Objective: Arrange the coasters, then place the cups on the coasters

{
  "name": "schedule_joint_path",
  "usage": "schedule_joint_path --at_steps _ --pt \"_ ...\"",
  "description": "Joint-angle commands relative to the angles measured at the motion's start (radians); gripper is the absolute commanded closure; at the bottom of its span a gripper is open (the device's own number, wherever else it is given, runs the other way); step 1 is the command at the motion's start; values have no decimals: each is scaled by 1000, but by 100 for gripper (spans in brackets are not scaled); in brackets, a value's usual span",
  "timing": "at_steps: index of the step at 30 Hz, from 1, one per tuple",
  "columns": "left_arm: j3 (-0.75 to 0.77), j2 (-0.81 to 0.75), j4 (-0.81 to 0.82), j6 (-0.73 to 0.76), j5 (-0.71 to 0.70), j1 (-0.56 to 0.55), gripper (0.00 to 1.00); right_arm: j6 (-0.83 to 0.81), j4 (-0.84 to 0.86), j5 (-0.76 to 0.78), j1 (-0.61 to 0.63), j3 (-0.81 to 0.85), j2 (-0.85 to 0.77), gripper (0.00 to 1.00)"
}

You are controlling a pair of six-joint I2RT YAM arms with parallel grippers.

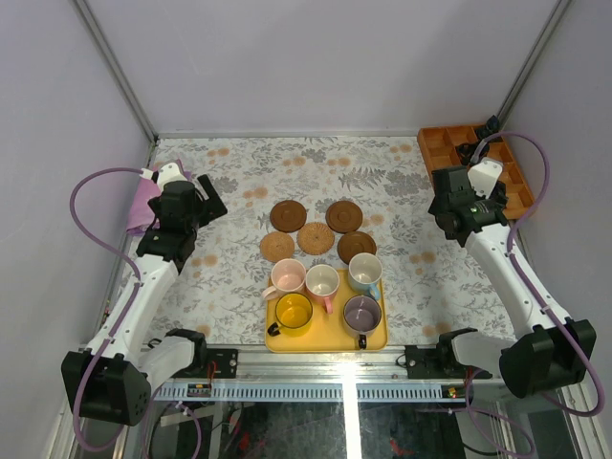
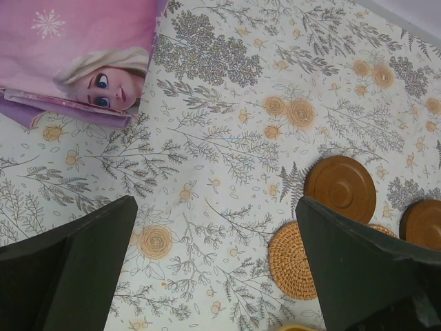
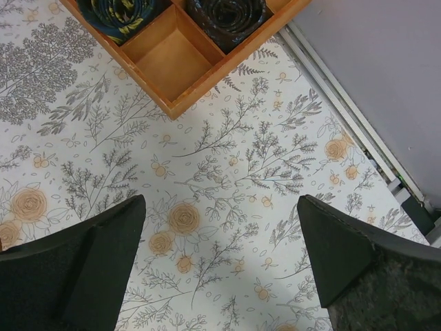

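Observation:
Several round brown coasters lie clustered mid-table: dark ones (image 1: 287, 215) (image 1: 344, 216) (image 1: 356, 247) and tan woven ones (image 1: 315, 237) (image 1: 277, 248). The cups stand on a yellow tray (image 1: 325, 341) just in front of them: pale pink (image 1: 286, 278), pink with white inside (image 1: 322, 282), light blue (image 1: 364, 273), yellow (image 1: 294, 313) and grey-purple (image 1: 361, 313). My left gripper (image 1: 204, 203) hovers open, left of the coasters. Its wrist view shows a woven coaster (image 2: 293, 261) and a dark coaster (image 2: 342, 187) by the right finger. My right gripper (image 1: 443, 207) hangs open to their right, over bare tablecloth (image 3: 227, 172).
A pink picture cloth (image 2: 76, 55) lies at the table's left edge behind the left gripper. An orange compartment box (image 3: 179, 55) with dark rolled items sits in the back right corner by the wall rail (image 3: 358, 103). Grey walls enclose the table.

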Motion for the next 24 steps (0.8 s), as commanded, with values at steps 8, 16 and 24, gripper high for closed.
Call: schedule_joint_path --at_steps 8,16,24 --pt "8 0 29 -23 -21 3 0 -9 22 46 -3 18 -5 1" --pt "16 19 30 -48 -23 5 0 -36 48 37 -3 11 -5 1" --pt "-5 21 47 -54 16 4 0 -65 84 9 -3 26 9 1"
